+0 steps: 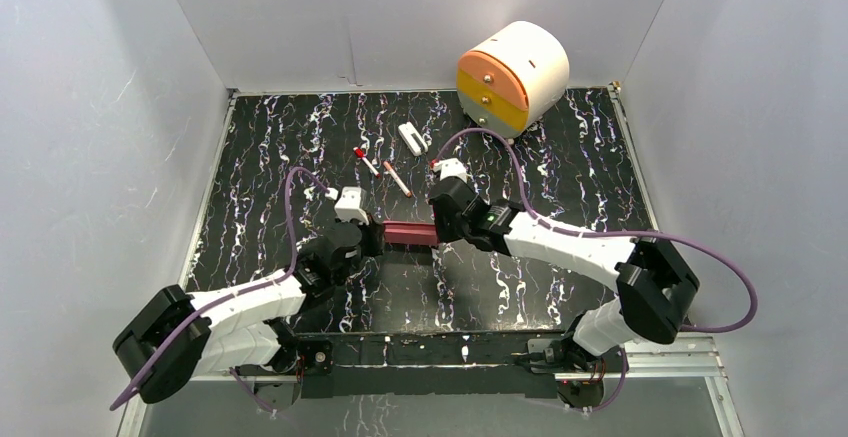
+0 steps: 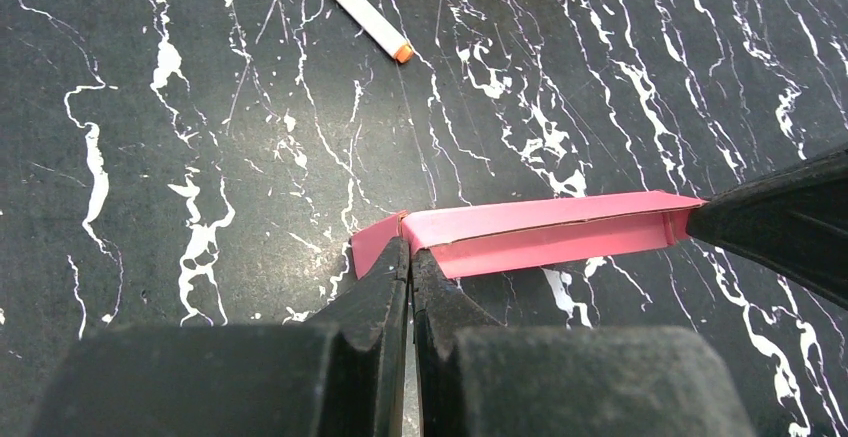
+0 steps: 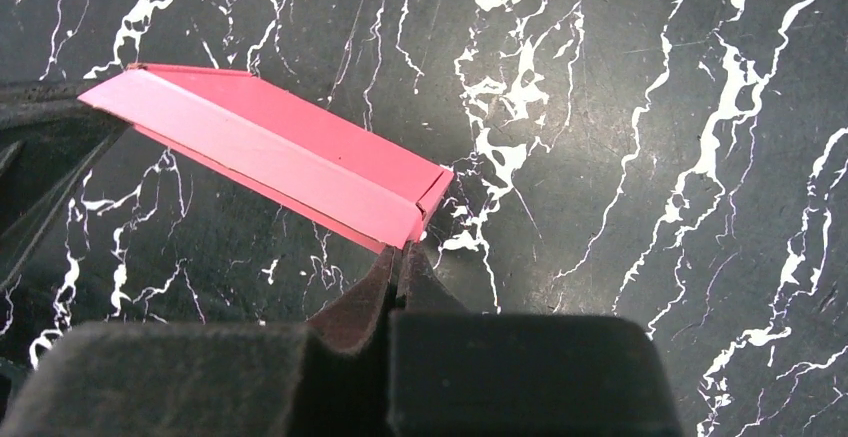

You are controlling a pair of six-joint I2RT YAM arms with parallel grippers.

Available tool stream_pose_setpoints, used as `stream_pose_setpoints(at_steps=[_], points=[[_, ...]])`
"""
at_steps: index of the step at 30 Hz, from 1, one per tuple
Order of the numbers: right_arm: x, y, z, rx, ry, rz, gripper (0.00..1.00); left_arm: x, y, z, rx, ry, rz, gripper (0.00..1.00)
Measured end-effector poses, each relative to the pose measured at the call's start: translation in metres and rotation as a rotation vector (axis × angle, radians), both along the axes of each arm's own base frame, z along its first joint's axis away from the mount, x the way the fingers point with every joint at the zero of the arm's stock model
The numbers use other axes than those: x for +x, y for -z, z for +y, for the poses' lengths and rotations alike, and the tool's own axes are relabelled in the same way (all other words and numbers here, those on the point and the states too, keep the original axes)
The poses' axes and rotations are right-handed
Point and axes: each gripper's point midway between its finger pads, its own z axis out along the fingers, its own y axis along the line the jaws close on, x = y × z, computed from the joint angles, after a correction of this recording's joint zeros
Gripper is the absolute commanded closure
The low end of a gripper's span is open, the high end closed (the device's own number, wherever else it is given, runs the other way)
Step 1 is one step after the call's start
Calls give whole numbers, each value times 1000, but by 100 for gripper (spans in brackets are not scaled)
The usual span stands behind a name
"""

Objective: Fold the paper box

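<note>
The left gripper (image 2: 410, 254) is pinched tight on one end of the box (image 2: 540, 232) — its fingers meet with only the thin pink card between them. The right gripper (image 3: 400, 254) is closed just as tightly on the opposite end, at a folded corner. Between the two, the box spans as a narrow pink-red trough over the middle of the black marbled table (image 1: 560, 157); whether it touches the table I cannot tell. Beyond it lies a marker (image 2: 352, 5) — the small print on its barrel is too tiny to read.
</note>
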Motion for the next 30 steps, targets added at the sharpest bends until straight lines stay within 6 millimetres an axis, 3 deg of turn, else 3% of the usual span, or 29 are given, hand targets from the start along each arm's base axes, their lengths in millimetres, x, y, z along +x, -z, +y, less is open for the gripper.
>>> stream_pose_setpoints(at_steps=[30], points=[[11,-2,-5,246,219,222,100,6,3,-3,39,-124,-21,100]])
